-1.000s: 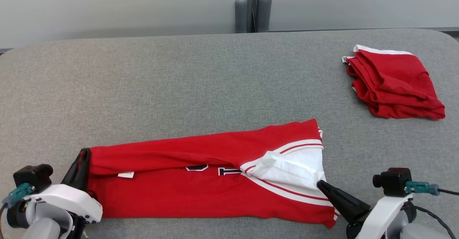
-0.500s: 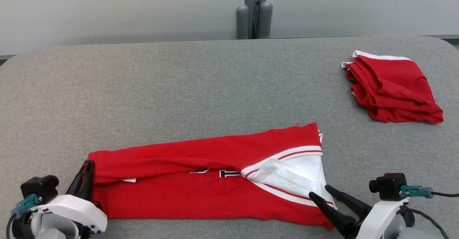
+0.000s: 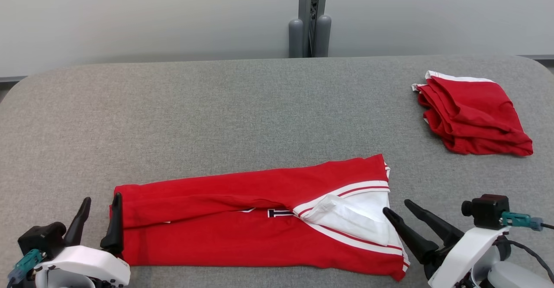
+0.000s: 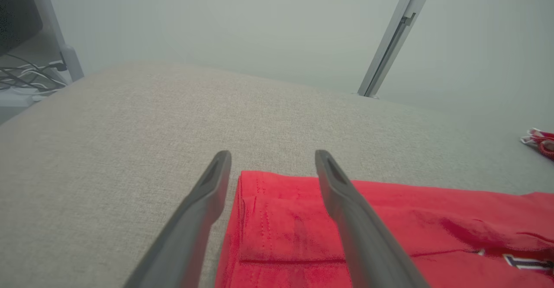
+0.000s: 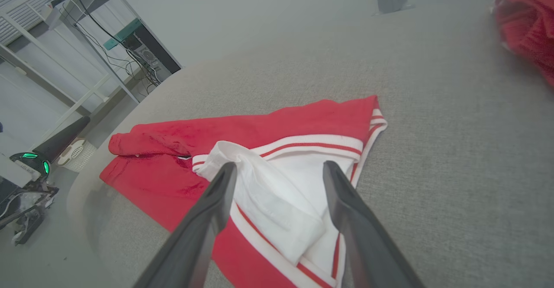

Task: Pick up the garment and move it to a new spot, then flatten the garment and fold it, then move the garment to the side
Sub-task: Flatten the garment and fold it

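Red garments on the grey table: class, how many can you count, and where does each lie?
2. A long, half-folded garment lies along the near edge of the table; a small folded garment sits at the far right. Nothing seems to hide another.

The left gripper [image 3: 102,197], a second ago pinched on the red jersey's [image 3: 225,240] hem end, now stands with fingers spread beside it; the right gripper [image 3: 396,206] likewise lets go of the white sleeve [image 3: 359,214], fingers parted; the head view tilts upward, so everything sits lower.
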`<state>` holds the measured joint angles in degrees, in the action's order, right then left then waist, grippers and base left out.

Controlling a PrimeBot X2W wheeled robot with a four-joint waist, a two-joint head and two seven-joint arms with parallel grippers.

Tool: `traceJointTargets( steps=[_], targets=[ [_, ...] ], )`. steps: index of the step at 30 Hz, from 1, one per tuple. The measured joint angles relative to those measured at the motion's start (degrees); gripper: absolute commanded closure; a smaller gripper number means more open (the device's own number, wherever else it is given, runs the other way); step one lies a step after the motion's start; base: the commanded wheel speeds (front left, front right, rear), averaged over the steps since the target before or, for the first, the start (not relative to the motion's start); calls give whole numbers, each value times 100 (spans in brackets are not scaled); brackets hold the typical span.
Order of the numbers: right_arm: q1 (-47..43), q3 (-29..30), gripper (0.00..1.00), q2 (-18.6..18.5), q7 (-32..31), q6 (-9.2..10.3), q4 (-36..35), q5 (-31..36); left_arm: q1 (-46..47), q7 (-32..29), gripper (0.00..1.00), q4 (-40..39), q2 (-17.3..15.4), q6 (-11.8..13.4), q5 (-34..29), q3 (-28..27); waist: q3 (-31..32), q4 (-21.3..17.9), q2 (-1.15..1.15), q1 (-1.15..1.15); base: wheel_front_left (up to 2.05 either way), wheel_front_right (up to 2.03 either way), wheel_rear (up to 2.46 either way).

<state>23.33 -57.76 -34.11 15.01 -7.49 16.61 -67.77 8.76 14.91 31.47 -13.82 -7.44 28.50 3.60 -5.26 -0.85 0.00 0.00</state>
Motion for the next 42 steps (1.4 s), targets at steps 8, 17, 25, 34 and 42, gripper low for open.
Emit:
traceJointTargets(
  steps=[8, 17, 25, 34, 42],
  targets=[
    [-482, 957, 0, 302, 13, 0, 151, 818, -401, 7, 0, -1055, 471, 0, -823, -719, 103, 49, 0, 0, 0, 0, 0],
    [-895, 1574, 0, 602, 13, 0, 232, 1301, -804, 7, 0, -1726, 842, 0, -1349, -1050, 345, 139, 0, 0, 0, 0, 0],
    [-1128, 1755, 0, 827, 13, 0, 312, 1798, -1094, 7, 0, -1928, 972, 1, -1744, -1128, 524, 291, 0, 0, 0, 0, 0],
    [-1132, 1756, 0, 861, 13, 0, 382, 1944, -1217, 7, 0, -2123, 1065, 0, -1784, -1221, 566, 356, 0, 0, 0, 0, 0],
    [-714, 1245, 0, 947, -226, 0, 452, 2207, -1212, 7, 0, -2169, 1085, 0, -1807, -1174, 487, 369, 0, 0, 0, 0, 0]
  ],
)
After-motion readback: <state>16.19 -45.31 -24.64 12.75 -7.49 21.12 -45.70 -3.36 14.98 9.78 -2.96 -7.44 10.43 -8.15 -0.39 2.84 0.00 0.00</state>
